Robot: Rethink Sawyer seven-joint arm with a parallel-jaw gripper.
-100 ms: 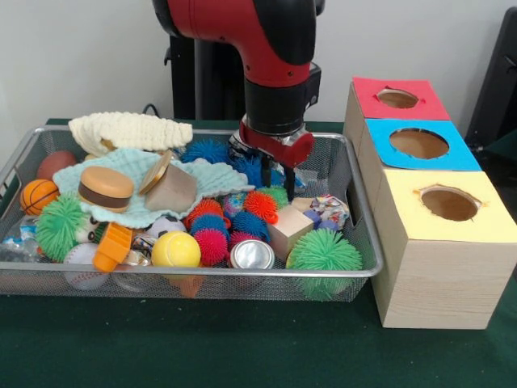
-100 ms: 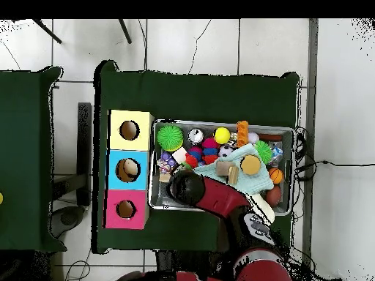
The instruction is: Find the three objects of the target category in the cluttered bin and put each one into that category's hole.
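From the front, the red and black arm [image 1: 271, 48] reached down into the silver wire-mesh bin [image 1: 355, 242]. Its gripper [image 1: 277, 179] hung low among the clutter at the bin's back, just above some blue spiky balls [image 1: 246, 168]; two dark fingertips [image 1: 289, 184] showed a narrow gap, but whether they held anything could not be told. In the bin lay a green spiky ball [image 1: 324, 252], a yellow ball [image 1: 175, 250], a silver can [image 1: 252, 255], a small wooden block [image 1: 289, 230], a toy hamburger [image 1: 106, 187] on a pale green knitted cloth [image 1: 129, 170] and a small basketball [image 1: 37, 195]. Beside the bin stood three wooden boxes with round holes, topped red [image 1: 399, 99], blue [image 1: 418, 144] and yellow [image 1: 447, 204].

From overhead, the arm [image 2: 212, 196] covered the bin's corner nearest the red-topped box, hiding the gripper. The green spiky ball [image 2: 170, 136] lay in the corner beside the yellow-topped box [image 2: 130, 130].
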